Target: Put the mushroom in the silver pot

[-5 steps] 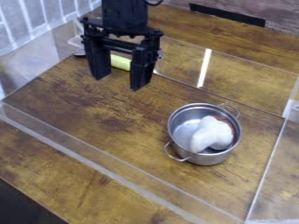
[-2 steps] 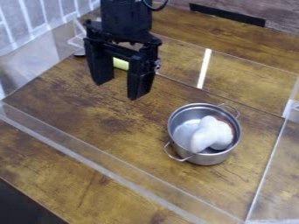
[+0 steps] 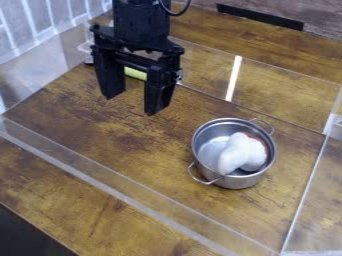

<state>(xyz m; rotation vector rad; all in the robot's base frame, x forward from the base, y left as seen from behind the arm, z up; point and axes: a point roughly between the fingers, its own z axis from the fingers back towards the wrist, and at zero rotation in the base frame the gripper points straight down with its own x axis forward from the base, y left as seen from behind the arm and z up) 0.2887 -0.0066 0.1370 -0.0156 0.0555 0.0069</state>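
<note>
1. Claw (image 3: 131, 98) hangs over the back-left part of the wooden desk (image 3: 94, 140), black, pointing down.
2. Its two black fingers (image 3: 156, 92) are spread wide with a clear gap between them; nothing is gripped.
3. Something yellow-green (image 3: 134, 73) shows in the gap behind the fingers; can't tell what it is or whether it sits on the desk.
4. Silver pot (image 3: 234, 153) stands upright on the desk at front-right, well apart from the claw.
5. Pot is round and shiny, with a little handle at the front-left rim and another at the back-right rim.
6. Mushroom (image 3: 241, 150) is inside the pot, a pale whitish lump filling much of the opening, resting against the inner wall on the right side.
7. A bit of reddish-brown shows at the pot's inner right edge next to the mushroom; can't tell if that is part of it.
8. A clear plastic barrier (image 3: 147, 190) runs along the desk's front edge and up the right side.
9. White slatted panel (image 3: 34, 25) at top left, behind the desk.
</note>
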